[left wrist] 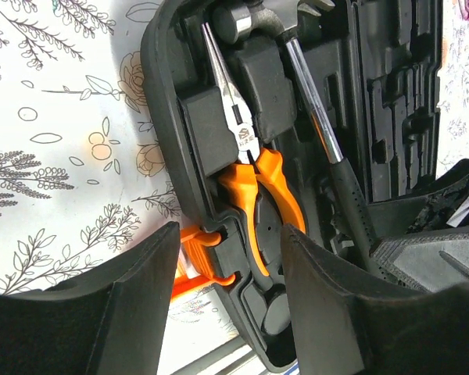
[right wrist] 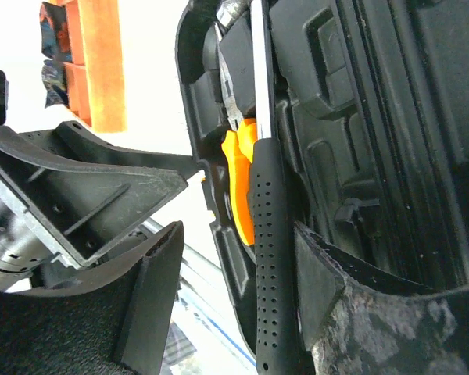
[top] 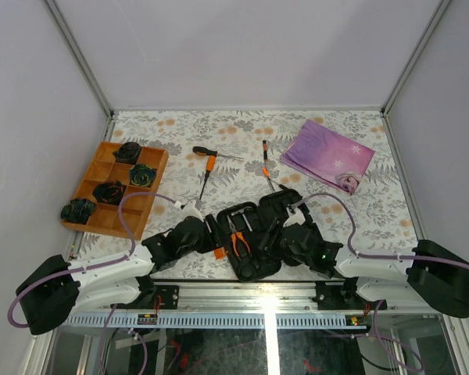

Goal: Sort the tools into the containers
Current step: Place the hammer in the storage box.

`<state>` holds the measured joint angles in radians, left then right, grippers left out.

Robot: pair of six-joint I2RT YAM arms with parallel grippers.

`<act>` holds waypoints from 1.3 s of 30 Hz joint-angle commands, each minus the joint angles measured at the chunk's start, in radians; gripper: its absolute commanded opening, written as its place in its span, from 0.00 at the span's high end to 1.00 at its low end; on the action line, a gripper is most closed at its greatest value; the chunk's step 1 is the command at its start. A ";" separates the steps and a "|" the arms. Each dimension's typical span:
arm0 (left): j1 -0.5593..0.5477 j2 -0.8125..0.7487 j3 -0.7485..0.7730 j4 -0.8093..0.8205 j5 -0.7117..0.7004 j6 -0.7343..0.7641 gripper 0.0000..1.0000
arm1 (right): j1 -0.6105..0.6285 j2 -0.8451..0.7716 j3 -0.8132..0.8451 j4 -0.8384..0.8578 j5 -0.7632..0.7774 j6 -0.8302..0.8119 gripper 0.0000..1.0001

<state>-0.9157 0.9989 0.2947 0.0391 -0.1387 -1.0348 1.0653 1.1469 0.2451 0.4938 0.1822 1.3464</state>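
The black tool case (top: 259,209) lies open between my arms. Orange-handled pliers (left wrist: 258,180) and the hammer (left wrist: 328,148) rest in its moulded slots. My left gripper (left wrist: 230,305) stands part open just outside the case's left wall, with neither finger inside. My right gripper (right wrist: 234,234) stands open around the hammer's black handle (right wrist: 270,258), with a wide gap on its left side. Three screwdrivers (top: 211,155) (top: 205,178) (top: 266,166) lie on the table behind the case.
An orange divided tray (top: 102,176) holding black coiled lumps sits at the far left. A folded purple cloth (top: 328,155) lies at the back right. The cage's side walls border the flowered table (top: 375,211).
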 commanded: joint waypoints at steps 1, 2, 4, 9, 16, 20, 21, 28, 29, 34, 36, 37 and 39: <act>-0.003 0.003 0.002 0.059 -0.009 0.022 0.47 | 0.002 -0.045 0.083 -0.151 0.040 -0.089 0.37; -0.004 0.004 0.003 0.058 -0.010 0.023 0.47 | 0.002 -0.052 0.099 -0.193 0.041 -0.114 0.37; -0.003 0.007 0.009 0.055 -0.013 0.027 0.47 | 0.002 -0.062 0.146 -0.298 0.047 -0.170 0.37; 0.001 0.018 0.016 0.066 -0.015 0.028 0.47 | 0.002 -0.010 0.300 -0.488 -0.043 -0.371 0.38; 0.005 0.041 0.033 0.065 -0.004 0.033 0.47 | 0.002 0.002 0.409 -0.647 0.032 -0.467 0.42; 0.011 0.025 0.032 0.053 -0.009 0.038 0.46 | 0.003 -0.005 0.477 -0.790 0.172 -0.520 0.45; 0.017 0.024 0.032 0.050 -0.010 0.040 0.46 | 0.002 0.002 0.491 -0.807 0.187 -0.538 0.47; 0.103 0.034 0.037 0.083 0.054 0.058 0.46 | 0.001 0.114 0.564 -0.783 0.155 -0.644 0.60; 0.113 0.038 0.040 0.091 0.064 0.062 0.46 | 0.000 0.132 0.574 -0.776 0.147 -0.653 0.63; 0.127 0.076 0.069 0.109 0.087 0.094 0.47 | -0.023 0.209 0.615 -0.724 0.097 -0.694 0.68; 0.129 0.090 0.075 0.117 0.090 0.103 0.47 | -0.036 0.238 0.630 -0.709 0.072 -0.709 0.71; 0.130 0.099 0.076 0.121 0.090 0.106 0.48 | -0.045 0.253 0.637 -0.707 0.055 -0.715 0.73; 0.130 0.114 0.078 0.128 0.092 0.109 0.48 | -0.059 0.280 0.648 -0.703 0.035 -0.728 0.74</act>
<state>-0.7929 1.0878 0.3473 0.0868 -0.0643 -0.9627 1.0363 1.3922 0.8295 -0.2584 0.2657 0.6724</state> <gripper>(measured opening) 0.524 0.274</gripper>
